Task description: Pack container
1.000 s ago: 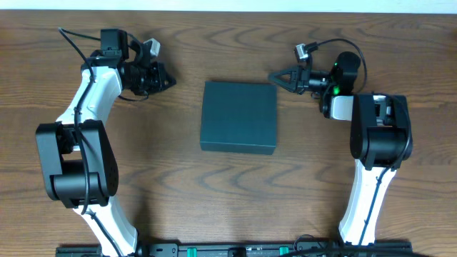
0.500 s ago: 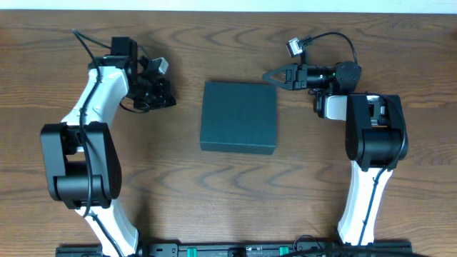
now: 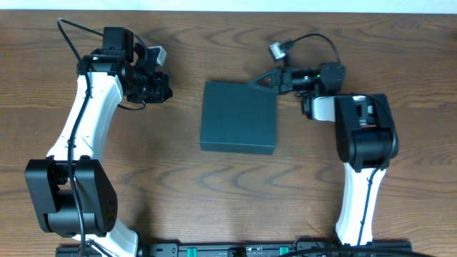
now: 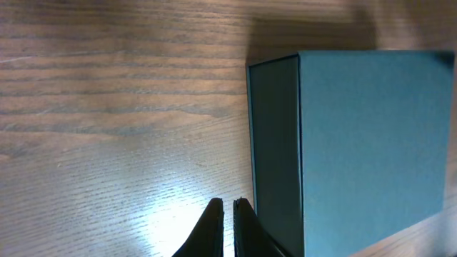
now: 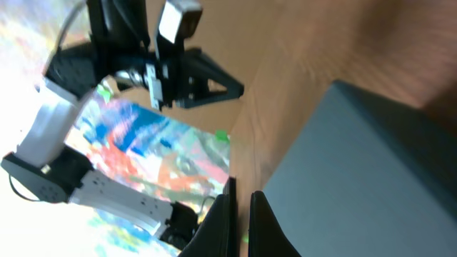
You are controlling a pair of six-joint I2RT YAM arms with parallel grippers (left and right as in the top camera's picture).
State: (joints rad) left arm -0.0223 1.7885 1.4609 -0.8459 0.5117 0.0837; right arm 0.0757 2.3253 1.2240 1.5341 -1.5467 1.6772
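The container [image 3: 238, 117] lies flat near the middle of the counter [image 3: 178, 193], a little toward the far edge, with its lid down. The right tool [image 3: 251, 81] is pressed together with nothing in it. Its tip is over the container's far edge, toward the far corner nearer the counter's right edge; whether it touches the lid cannot be told. In the right wrist view its fingertips are beside the lid.

The left tool [image 3: 168, 88] is also pressed together and empty. It is in the counter's far-left part, apart from the container and pointing toward it. In the left wrist view its fingertips [image 4: 211, 223] sit above bare wood, with the container's side wall [image 4: 275, 157] just ahead.
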